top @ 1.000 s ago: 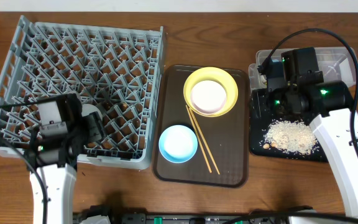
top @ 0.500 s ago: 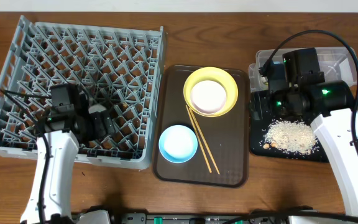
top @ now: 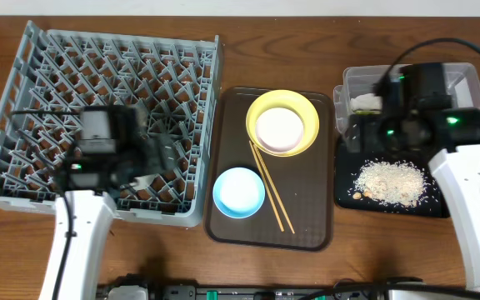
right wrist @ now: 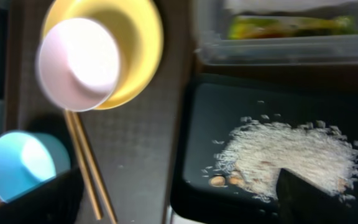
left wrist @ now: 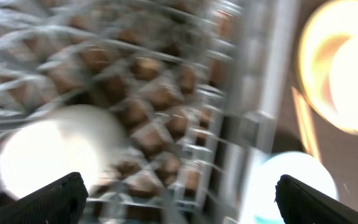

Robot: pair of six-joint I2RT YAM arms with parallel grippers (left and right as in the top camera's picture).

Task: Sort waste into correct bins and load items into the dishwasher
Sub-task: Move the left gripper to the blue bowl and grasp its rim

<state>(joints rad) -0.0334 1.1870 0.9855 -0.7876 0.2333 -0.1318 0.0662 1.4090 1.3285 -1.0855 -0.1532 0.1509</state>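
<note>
Over the dish rack (top: 57,67), the left hand (left wrist: 182,202) gapes empty above the cream cup (left wrist: 55,152) resting among pegs, and the right hand (right wrist: 179,199) is likewise wide near the clear tub (right wrist: 278,46); best lift straight clear before reaching for the blue bowl (top: 238,192).

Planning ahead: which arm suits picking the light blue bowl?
Left, probably: left gripper hangs open over the grey pegged rack, nearer the light blue bowl; right gripper is by the shallow black tray.
</note>
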